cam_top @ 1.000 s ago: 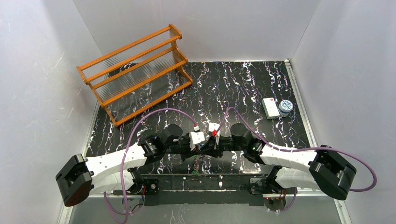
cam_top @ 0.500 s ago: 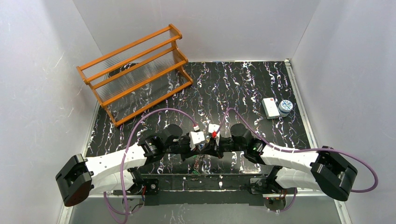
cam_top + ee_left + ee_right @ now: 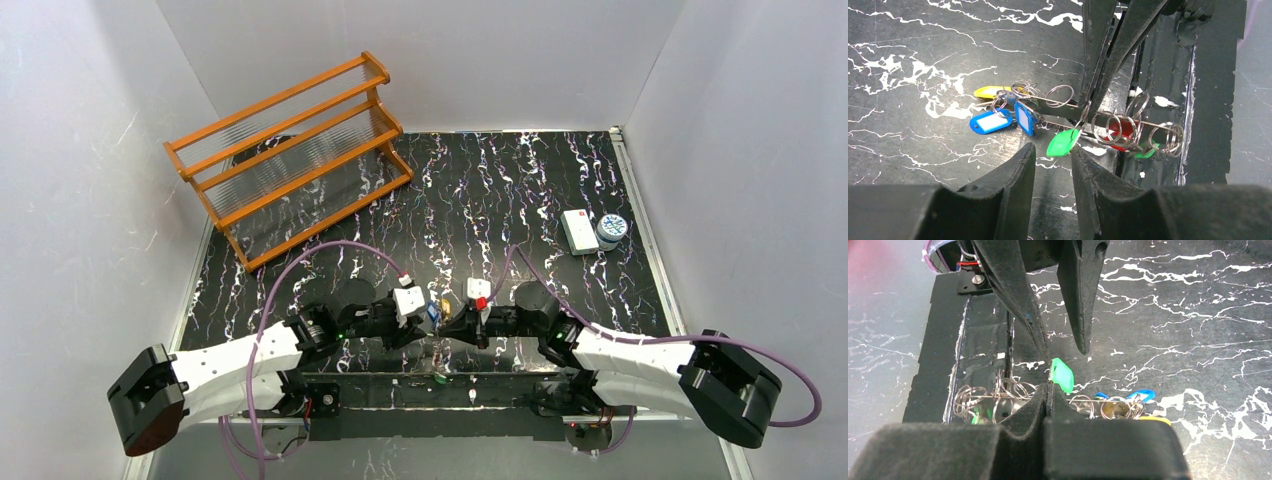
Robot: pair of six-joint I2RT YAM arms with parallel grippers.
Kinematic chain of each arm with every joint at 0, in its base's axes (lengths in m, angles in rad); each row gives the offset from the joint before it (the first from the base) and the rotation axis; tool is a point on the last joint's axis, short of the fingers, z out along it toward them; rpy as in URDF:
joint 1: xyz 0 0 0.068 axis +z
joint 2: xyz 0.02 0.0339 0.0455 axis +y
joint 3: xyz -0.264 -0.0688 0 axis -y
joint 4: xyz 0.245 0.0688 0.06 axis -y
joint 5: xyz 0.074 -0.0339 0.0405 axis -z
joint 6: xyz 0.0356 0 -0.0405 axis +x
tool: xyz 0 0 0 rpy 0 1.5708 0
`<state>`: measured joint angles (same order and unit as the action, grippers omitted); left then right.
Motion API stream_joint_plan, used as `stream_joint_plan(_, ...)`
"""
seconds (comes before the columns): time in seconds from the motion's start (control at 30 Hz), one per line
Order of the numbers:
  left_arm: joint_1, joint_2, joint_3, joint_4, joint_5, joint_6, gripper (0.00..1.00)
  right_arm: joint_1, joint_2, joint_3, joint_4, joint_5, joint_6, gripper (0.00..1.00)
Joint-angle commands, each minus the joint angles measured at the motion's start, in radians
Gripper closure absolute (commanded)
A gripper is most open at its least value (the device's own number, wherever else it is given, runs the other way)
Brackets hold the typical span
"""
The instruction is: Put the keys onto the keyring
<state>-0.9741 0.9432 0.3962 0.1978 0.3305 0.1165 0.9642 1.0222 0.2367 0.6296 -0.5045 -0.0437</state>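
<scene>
Right pincer (image 3: pixel 1048 392): fingers pressed together, clamped on the green key (image 3: pixel 1062 375) at its ring end. The tag sticks up just past the tips.

Left pincer (image 3: pixel 1052 152): fingers apart, nothing between them. It points at the green key from the opposite side and stops just short of it.

Keys (image 3: pixel 998 120): bunched low between my two pincers near the front edge of the table (image 3: pixel 500 180). Yellow and two blue tags lie at one end. A red tag and a second green one lie at the other end, over the black plate (image 3: pixel 1213 75) that carries my arm bases.

Keyring (image 3: pixel 1148 122): a thin wire loop lying flat through the bunch, with several small split rings strung along it. I cannot tell which keys are properly on it.

In the way: in the left wrist view my right fingers cross the middle of the loop and hide it there. In the right wrist view my own closed fingers cover the loop's centre.

Surroundings: orange rack (image 3: pixel 290 150) at the far left, white box (image 3: pixel 577 230) and a small round tub (image 3: pixel 611 230) at the right, all well apart from the keys. Purple cable (image 3: pixel 300 265) arcs over my left arm.
</scene>
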Motion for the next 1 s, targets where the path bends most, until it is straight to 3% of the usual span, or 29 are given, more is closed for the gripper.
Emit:
stream_joint_plan(0.0, -0.005, -0.021, -0.044, 0.124, 0.028, -0.034, 0.71, 0.0, -0.029, -0.028, 0.191, -0.026, 0.028, 0.99)
stream_joint_plan(0.23, -0.006, -0.003, -0.066, 0.206, 0.077, -0.053, 0.75, 0.001, -0.036, -0.045, 0.245, -0.025, 0.036, 0.99)
stream_joint_plan(0.63, -0.011, -0.025, -0.079, 0.235, 0.102, -0.056, 0.71, 0.0, -0.046, -0.043, 0.244, -0.025, 0.036, 0.99)
stream_joint_plan(0.77, -0.011, -0.074, -0.057, 0.139, 0.032, -0.034, 0.7, 0.0, -0.053, -0.042, 0.238, -0.025, 0.036, 0.99)
stream_joint_plan(0.97, -0.011, -0.15, -0.04, 0.069, -0.083, -0.067, 0.59, 0.0, -0.054, -0.041, 0.233, -0.03, 0.036, 0.99)
